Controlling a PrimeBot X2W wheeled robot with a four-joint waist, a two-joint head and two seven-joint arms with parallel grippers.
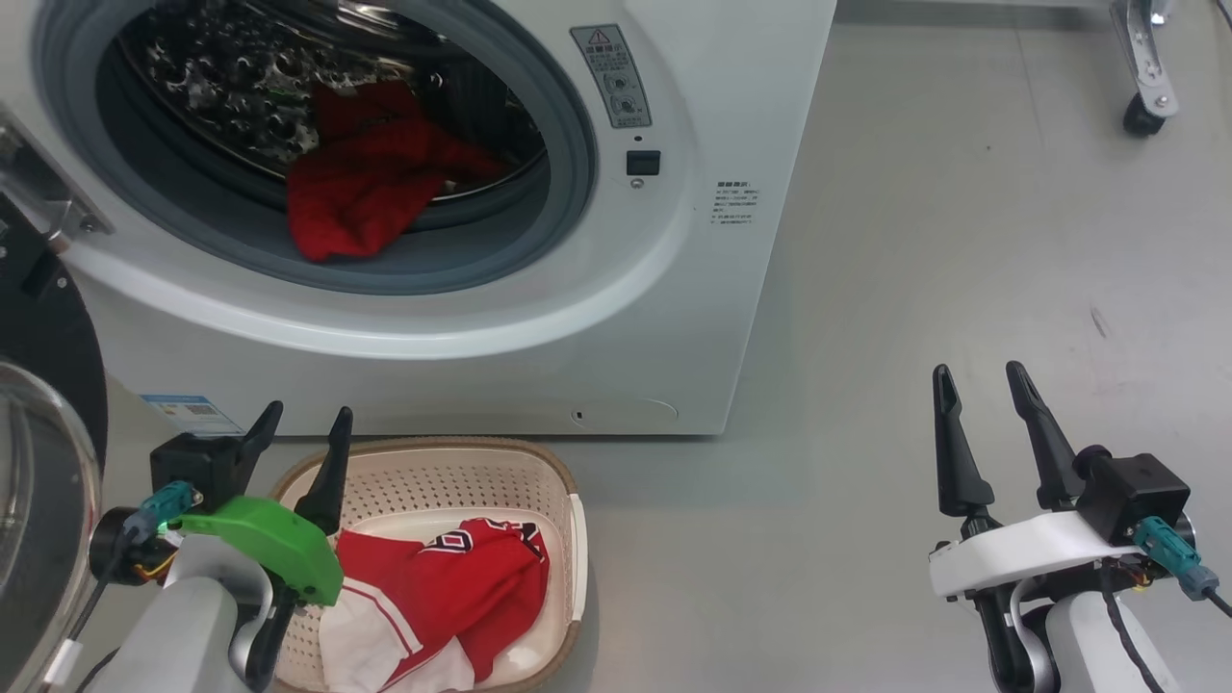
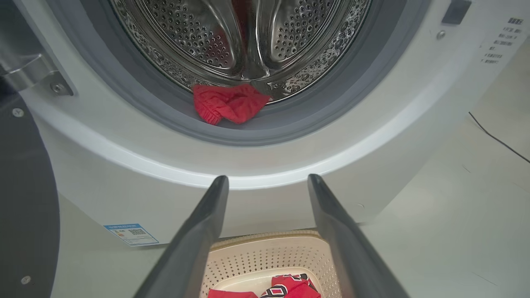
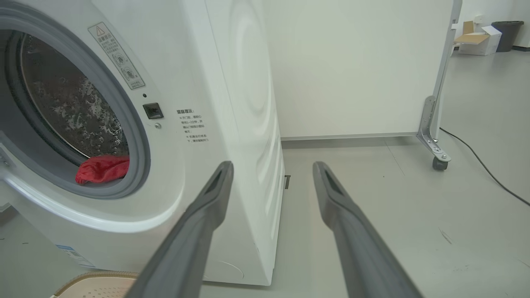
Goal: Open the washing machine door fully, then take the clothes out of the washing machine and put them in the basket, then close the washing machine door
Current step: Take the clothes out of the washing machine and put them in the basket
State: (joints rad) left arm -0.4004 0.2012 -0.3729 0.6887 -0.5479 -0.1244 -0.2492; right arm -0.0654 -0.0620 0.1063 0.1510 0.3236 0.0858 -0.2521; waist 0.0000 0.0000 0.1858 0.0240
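Observation:
The white washing machine [image 1: 674, 318] stands with its round opening uncovered. Its black-rimmed door [image 1: 38, 385] is swung wide at the left edge. A red garment [image 1: 366, 183] drapes over the grey rubber ring at the drum's mouth, also seen as red cloth [image 2: 227, 105] and red cloth [image 3: 103, 169] in the wrist views. The cream basket [image 1: 568, 500] sits on the floor before the washer and holds a red and white jersey [image 1: 443, 587]. My left gripper [image 1: 303, 428] hovers open above the basket's left rim, nothing between its fingers. My right gripper [image 1: 982, 385] is open over bare floor at the right.
A caster wheel [image 1: 1141, 115] on a metal frame leg stands at the far right. In the right wrist view a white partition [image 3: 352, 66], a black cable [image 3: 488, 174] on the floor and cardboard boxes [image 3: 476, 39] lie behind the washer's right side. Grey floor spreads right of the washer.

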